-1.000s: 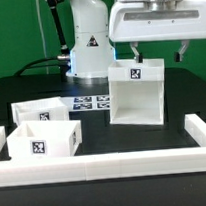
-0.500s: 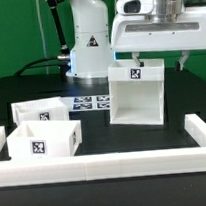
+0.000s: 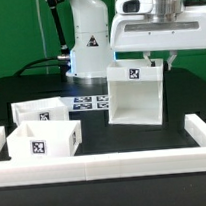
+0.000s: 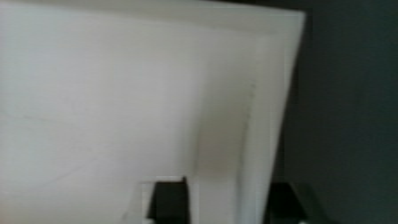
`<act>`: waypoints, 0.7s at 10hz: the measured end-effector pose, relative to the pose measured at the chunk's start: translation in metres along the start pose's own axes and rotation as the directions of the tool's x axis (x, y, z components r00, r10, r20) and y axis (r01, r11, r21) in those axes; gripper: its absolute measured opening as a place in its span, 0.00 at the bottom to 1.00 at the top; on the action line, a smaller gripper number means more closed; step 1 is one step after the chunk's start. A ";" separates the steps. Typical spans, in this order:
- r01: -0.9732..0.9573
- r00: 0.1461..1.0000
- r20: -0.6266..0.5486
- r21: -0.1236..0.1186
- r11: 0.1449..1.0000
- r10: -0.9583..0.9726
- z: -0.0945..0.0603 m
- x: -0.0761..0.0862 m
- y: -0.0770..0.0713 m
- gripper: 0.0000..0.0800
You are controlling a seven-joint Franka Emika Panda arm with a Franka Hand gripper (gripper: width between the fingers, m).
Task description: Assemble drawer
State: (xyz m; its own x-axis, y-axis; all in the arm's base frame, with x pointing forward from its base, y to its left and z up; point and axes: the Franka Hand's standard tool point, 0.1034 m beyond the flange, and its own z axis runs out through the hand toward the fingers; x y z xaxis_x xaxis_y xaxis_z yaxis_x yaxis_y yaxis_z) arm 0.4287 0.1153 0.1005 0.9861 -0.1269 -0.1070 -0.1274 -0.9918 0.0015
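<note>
Showing the gripper [image 3: 162, 57] poised over the drawer case [image 3: 138, 100], we read this moment as an approach to a grasp, not a hold. The case stands upright on the counter [image 3: 144, 140], right of centre in the exterior view, with its tag facing the camera. The jaws are closing, one on either side of the case's right-hand wall. In the wrist view the gripper [image 4: 228, 203] has the white wall [image 4: 143, 90] between its dark fingers [image 4: 169, 200], and we cannot tell whether either one touches it. We judge that a thin upright wall is chosen because the box is too broad to span whole. The far tray [image 3: 41, 109] and the near tray [image 3: 42, 144] rest at the exterior view's left, well apart from the case. The near tray sits just behind the border wall [image 3: 116, 166]. The marker board [image 3: 88, 103] lies between the trays and the case, toward the far side. We take it the trays wait aside so the case can be repositioned first.
</note>
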 end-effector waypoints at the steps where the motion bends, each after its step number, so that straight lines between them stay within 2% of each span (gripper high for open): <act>1: 0.001 1.000 -0.002 0.001 1.000 -0.001 0.000 0.000 0.000 0.05; 7: 0.001 1.000 -0.001 0.001 1.000 -0.001 0.000 0.000 0.000 0.05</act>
State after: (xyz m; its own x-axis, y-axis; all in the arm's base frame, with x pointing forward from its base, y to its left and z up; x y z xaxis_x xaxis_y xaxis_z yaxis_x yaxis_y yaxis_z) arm 0.4289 0.1154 0.1004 0.9863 -0.1263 -0.1057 -0.1269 -0.9919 0.0008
